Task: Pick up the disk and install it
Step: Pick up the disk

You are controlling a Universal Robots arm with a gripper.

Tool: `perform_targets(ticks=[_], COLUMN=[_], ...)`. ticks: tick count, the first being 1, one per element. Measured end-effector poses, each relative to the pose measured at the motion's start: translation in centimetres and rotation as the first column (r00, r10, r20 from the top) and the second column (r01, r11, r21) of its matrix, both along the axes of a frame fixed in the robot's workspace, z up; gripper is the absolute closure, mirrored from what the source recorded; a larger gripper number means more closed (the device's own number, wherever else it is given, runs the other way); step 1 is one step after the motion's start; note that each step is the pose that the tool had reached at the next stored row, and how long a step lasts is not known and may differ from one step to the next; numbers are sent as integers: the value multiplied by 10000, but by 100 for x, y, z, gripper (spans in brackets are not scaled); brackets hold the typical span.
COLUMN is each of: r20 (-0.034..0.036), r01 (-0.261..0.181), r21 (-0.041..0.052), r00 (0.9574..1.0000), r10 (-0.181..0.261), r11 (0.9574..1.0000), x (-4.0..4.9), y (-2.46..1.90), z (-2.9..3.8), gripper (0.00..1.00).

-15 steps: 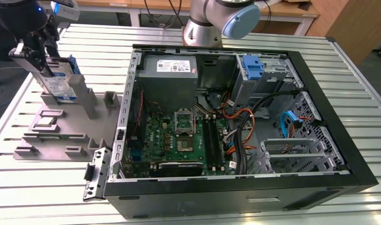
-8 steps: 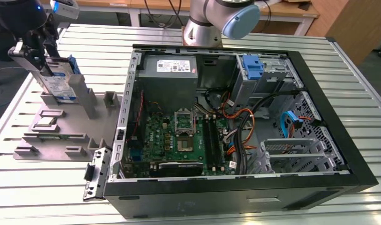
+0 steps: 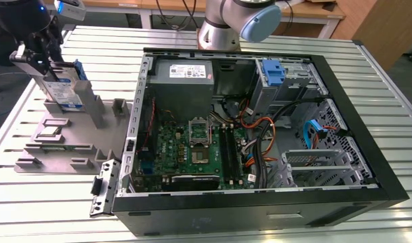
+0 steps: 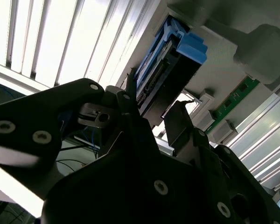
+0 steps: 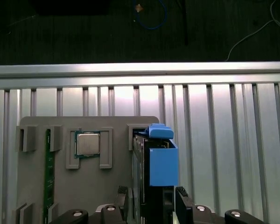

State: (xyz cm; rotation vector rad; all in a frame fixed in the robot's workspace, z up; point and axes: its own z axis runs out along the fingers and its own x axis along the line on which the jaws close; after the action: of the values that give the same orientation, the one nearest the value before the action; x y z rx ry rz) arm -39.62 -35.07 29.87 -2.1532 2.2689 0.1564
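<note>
Over the ribbed metal table (image 3: 50, 202) and grey holder tray (image 3: 70, 144), the jaws are closing around the upright silver, blue-framed disk (image 3: 62, 86).

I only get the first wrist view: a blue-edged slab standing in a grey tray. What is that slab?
Observer: A disk, with the tool closing around it. The exterior view shows its silver face, which has a white-and-blue label.
Operator: What else is on the table?
Observer: An open computer case lies to the exterior view's right of the tray, with its circuit board exposed.
Operator: And where does the robot itself stand?
Observer: In the exterior view its base rises just past the case's far side.
</note>
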Motion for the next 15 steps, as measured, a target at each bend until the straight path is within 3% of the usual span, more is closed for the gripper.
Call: perform_targets(ticks=[1,4,7,15], r20=[0,1,0,1], r01=[0,0,-1,0], r21=[0,0,-1,0], r00=[10000,10000,10000,10000], r10=[0,0,1,0], r11=[10000,10000,10000,10000], x=[0,0,0,0], y=[0,0,0,0], z=[0,-1,0,-1], gripper=[49,51,64,64])
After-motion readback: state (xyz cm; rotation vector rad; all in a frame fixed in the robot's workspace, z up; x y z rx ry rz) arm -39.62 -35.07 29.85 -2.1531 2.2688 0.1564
